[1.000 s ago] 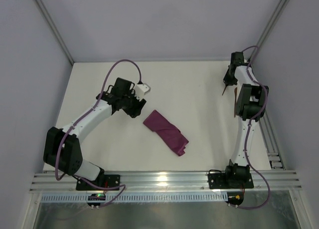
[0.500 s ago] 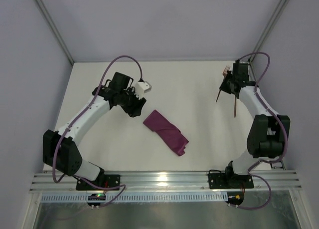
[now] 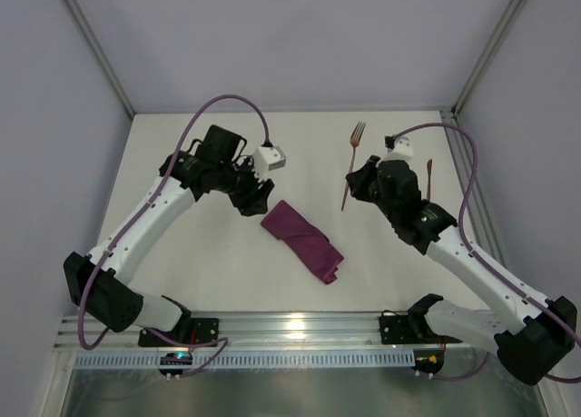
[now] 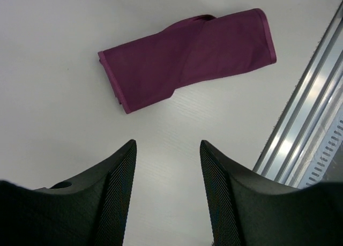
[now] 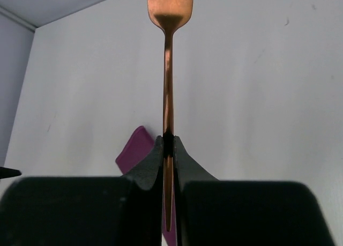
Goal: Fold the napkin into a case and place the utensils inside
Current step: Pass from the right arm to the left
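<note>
Swung in toward the napkin (image 3: 302, 241), my right gripper (image 5: 168, 141) now carries the fork (image 3: 352, 159), clamped low on the stiff, slick handle; my left gripper (image 4: 167, 148) hangs beside that soft cloth, jaws apart, empty.

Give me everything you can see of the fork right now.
The fork is slim and looks like copper-brown metal, with a shiny, straight handle and short tines. The right claw is shut on its handle partway down, and the tines point away from the claw. Nothing else seems to touch it.
</note>
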Robot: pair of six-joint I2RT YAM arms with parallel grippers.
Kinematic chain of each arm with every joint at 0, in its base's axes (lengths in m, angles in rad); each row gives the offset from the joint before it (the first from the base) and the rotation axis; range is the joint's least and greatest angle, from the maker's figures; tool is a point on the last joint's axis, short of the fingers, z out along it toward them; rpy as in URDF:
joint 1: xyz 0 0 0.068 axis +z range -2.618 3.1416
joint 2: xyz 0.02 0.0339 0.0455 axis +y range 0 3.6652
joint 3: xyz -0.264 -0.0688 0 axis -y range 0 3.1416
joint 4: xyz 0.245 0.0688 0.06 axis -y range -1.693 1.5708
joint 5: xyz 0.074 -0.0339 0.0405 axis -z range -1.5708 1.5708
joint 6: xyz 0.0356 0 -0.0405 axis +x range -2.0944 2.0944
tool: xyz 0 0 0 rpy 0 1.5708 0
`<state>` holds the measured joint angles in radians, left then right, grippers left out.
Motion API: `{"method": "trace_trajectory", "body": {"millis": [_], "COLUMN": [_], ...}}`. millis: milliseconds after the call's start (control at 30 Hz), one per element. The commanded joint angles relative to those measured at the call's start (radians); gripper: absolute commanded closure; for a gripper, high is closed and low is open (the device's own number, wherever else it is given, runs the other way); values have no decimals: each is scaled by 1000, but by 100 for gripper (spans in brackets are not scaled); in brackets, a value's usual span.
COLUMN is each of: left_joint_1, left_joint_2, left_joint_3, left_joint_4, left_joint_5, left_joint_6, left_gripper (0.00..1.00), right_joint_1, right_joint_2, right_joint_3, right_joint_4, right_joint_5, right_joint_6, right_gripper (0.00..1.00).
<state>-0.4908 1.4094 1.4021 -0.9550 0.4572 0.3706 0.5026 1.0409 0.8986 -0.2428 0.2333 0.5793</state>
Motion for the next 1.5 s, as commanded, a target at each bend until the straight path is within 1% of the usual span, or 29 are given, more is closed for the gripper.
{"method": "trace_trajectory", "body": {"millis": [0,33,67,100,167,300,400,467,600,700,733,800,833,900,933,1000,1033,1200,1300,1333,1367,1433,1467], "left_joint_1": [-83,-94,-100,-104,-106,-114,-115,-114,-115,-117,-115,-115,-115,-115,-115,-114,-114,-115,-114,-114,-109,-98,-88], "left_joint_2": [6,7,5,2,-13,-47,-58,-64,-67,-55,-49,-32,-30,-30,-32,-33,-29,-20,-24,-26,-33,-43,-44], "left_joint_3": [58,69,74,77,74,55,35,0,-35,-51,-52,-55,-57,-57,-55,-49,-42,-51,-60,-61,-66,-89,-95], "left_joint_4": [-1,7,15,37,67,114,125,171,242,283,292,308,315,343,348,349,346,332,305,296,279,262,242], "left_joint_5": [40,49,75,84,92,115,156,155,124,35,8,1,-2,-12,-18,-31,-32,-35,-38,-41,-40,-32,-23], "left_joint_6": [-27,-35,-53,-65,-88,-122,-153,-182,-245,-263,-265,-269,-275,-295,-297,-300,-299,-286,-269,-253,-242,-210,-197], "left_gripper": [46,46,45,45,43,40,39,38,37,39,41,46,54,65,76,87,99,100,100,100,100,100,100], "right_joint_1": [143,180,251,282,342,392,421,432,453,462,462,465,465,467,465,467,467,467,467,467,467,467,467], "right_joint_2": [-12,-1,31,48,85,166,205,211,228,232,232,231,231,229,226,212,206,173,151,125,104,32,4], "right_joint_3": [19,46,63,81,126,169,186,178,174,163,158,148,142,116,102,67,57,7,-27,-32,-35,-36,-40], "right_joint_4": [66,79,83,89,114,194,229,272,326,359,369,375,378,384,392,404,405,412,439,438,409,369,352], "right_joint_5": [164,185,205,236,244,219,230,253,294,288,284,267,259,238,232,224,222,212,170,155,134,112,68], "right_joint_6": [123,126,126,122,125,154,172,203,240,266,271,287,294,316,321,332,335,326,231,190,75,-71,-263], "right_gripper": [97,97,97,97,97,97,97,97,97,97,97,97,97,97,97,97,97,97,96,91,78,70,65]}}
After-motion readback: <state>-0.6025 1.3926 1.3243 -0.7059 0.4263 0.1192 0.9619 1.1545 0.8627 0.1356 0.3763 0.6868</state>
